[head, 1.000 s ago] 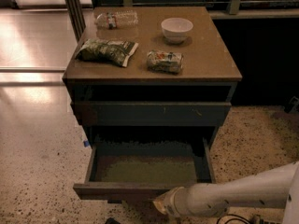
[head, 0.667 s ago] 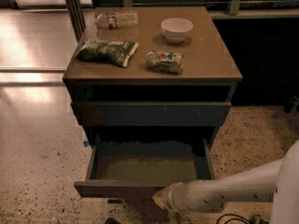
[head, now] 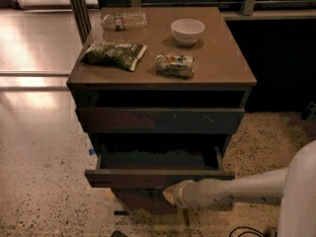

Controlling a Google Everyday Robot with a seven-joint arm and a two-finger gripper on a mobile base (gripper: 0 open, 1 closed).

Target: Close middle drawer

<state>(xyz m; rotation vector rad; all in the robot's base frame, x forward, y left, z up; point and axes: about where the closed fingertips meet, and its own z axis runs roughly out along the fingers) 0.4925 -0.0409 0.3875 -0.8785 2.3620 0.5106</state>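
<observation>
The middle drawer [head: 143, 177] is a wide dark grey-green drawer, pulled partly out of the cabinet [head: 79, 83]. Only a thin strip of its inner floor [head: 153, 160] shows under the drawer front above. My gripper [head: 171, 193] is at the end of the white arm that reaches in from the lower right. It sits against the lower edge of the drawer's front, a little right of the middle.
A closed drawer front [head: 160, 120] with pale scratches lies above, and a narrower recessed front [head: 140, 202] below. On the cabinet top are a white bowl [head: 187, 31], a water bottle [head: 123, 20], a green chip bag [head: 113, 54] and a small snack packet [head: 175, 64]. Speckled floor lies to the left.
The middle drawer has slid back into the cabinet, so much less of its floor shows. My arm and gripper have moved forward with its front.
</observation>
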